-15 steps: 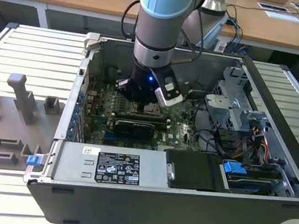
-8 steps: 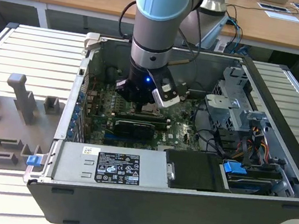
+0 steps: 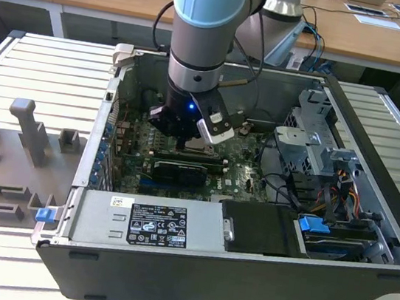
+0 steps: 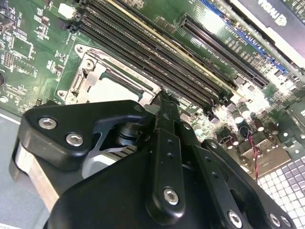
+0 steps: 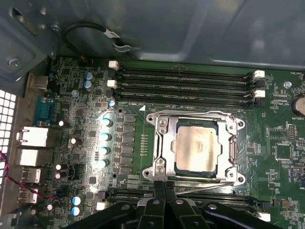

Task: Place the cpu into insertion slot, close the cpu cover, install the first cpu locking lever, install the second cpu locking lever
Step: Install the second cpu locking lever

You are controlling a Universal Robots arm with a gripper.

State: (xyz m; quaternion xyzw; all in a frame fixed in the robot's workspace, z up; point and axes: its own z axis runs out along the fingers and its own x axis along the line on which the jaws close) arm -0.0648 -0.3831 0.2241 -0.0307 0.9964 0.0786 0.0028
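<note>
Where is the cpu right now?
In the first wrist view, the cpu sits in the insertion slot, framed by the closed cpu cover, between the memory slots and the gripper.

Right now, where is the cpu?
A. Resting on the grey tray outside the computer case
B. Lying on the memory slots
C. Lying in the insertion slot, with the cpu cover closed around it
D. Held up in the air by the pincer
C: in the first wrist view the cpu lies flat in the insertion slot, its pale top showing through the window of the closed cpu cover.

Cpu (image 5: 196, 149) seated in insertion slot (image 5: 162, 145), cpu cover (image 5: 232, 145) closed.
</note>
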